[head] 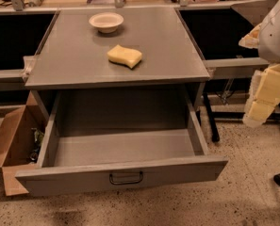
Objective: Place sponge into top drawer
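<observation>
The pale yellow sponge (pixel 125 56) lies on the grey cabinet top (pixel 73 55), a little in front of a round cream-white bowl (pixel 106 21). The top drawer (pixel 125 149) is pulled wide open below, and its grey inside is bare; its front panel has a small dark handle (pixel 126 178). My gripper (pixel 264 98) hangs at the right edge of the view, off to the side of the cabinet and well away from the sponge, with its yellowish blocky fingers pointing down. Nothing shows between them.
A brown cardboard box (pixel 12 145) with flaps open sits on the floor at the cabinet's left. Dark shelves flank the cabinet on both sides. A black stand leg (pixel 210 121) is at the right, on speckled floor.
</observation>
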Robot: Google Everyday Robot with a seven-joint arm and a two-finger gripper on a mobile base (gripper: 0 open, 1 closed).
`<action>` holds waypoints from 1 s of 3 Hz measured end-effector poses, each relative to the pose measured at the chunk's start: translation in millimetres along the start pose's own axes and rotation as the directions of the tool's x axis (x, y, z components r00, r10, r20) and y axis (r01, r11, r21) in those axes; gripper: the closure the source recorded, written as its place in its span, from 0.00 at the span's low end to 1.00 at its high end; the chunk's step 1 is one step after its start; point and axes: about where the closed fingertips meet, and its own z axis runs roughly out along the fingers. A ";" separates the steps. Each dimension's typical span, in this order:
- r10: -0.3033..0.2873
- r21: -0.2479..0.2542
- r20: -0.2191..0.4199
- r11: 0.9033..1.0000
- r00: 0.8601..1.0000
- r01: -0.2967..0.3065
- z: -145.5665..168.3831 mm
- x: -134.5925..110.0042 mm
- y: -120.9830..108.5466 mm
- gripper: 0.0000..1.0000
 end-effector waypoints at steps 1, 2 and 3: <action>0.000 0.000 0.000 1.000 1.000 0.000 0.0 0.0 0.0 0.00; 0.004 0.006 0.016 1.000 1.000 -0.004 0.9 -2.4 -3.1 0.00; 0.034 -0.017 0.094 0.999 0.995 -0.032 27.9 -14.7 -22.2 0.00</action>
